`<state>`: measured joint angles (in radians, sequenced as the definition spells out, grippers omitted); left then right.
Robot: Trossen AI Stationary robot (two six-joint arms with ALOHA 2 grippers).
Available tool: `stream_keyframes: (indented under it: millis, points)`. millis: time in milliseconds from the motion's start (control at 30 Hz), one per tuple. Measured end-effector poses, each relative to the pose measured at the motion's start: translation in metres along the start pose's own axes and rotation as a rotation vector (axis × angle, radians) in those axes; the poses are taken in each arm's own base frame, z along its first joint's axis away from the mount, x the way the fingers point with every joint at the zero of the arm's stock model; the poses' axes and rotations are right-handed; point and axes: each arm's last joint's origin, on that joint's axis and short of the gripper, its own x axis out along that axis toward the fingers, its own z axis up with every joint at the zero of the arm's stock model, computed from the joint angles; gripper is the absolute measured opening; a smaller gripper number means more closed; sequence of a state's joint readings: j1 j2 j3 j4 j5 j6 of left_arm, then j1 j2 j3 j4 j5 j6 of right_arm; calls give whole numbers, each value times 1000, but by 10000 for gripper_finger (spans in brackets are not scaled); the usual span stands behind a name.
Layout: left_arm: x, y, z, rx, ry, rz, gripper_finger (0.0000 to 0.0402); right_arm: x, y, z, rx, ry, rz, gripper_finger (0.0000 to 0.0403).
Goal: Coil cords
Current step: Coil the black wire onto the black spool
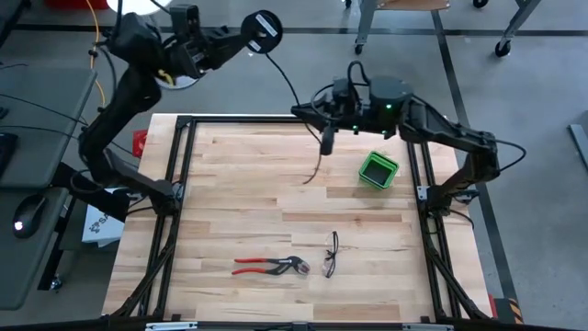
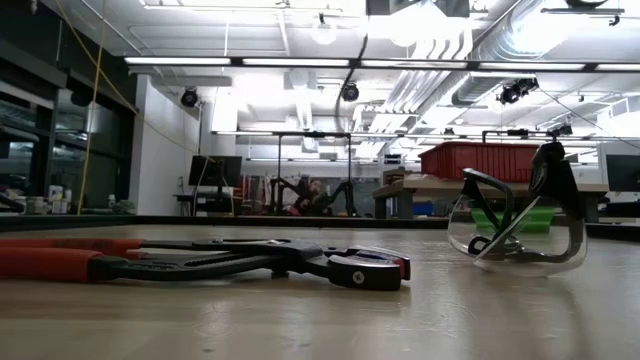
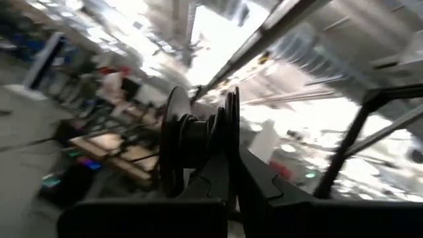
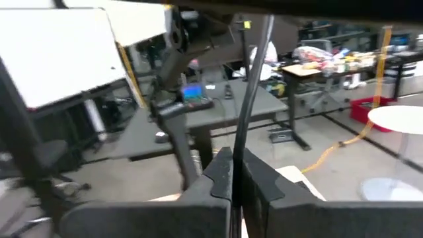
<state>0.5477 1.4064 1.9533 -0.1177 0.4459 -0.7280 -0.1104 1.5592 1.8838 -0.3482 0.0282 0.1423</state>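
With the left gripper [image 1: 241,35] clamped on the reel [image 1: 265,28] held high beyond the table's far edge and the right gripper [image 1: 326,140] pinched shut on the cord [image 1: 292,87], winding should go best with steady tension and even turns

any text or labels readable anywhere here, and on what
None can be read.
Reel, held in the left gripper: a pale centre mark, too small to read.
White sheet beside the table's left edge: dark print, too small to read.
Pliers, glasses, green box: no lettering visible.
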Motion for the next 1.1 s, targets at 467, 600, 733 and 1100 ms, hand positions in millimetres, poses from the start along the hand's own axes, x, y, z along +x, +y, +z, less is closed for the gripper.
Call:
stream_keyframes:
  millis: [467, 600, 733, 1100]
  points:
    - [-28, 6, -26, -196, 318, 262, 1, -26, -4, 10, 4, 35, 41, 0]
    - [-29, 5, -36, -341, 435, 222, 1, -29, -11, 11, -16, 45, 17, 0]
    - [-19, 6, -46, -424, 504, 175, 1, -30, -16, 12, -16, 44, 13, 0]
    - [39, 14, -77, -557, 590, -107, 1, -29, -18, 13, -16, 33, 33, 0]
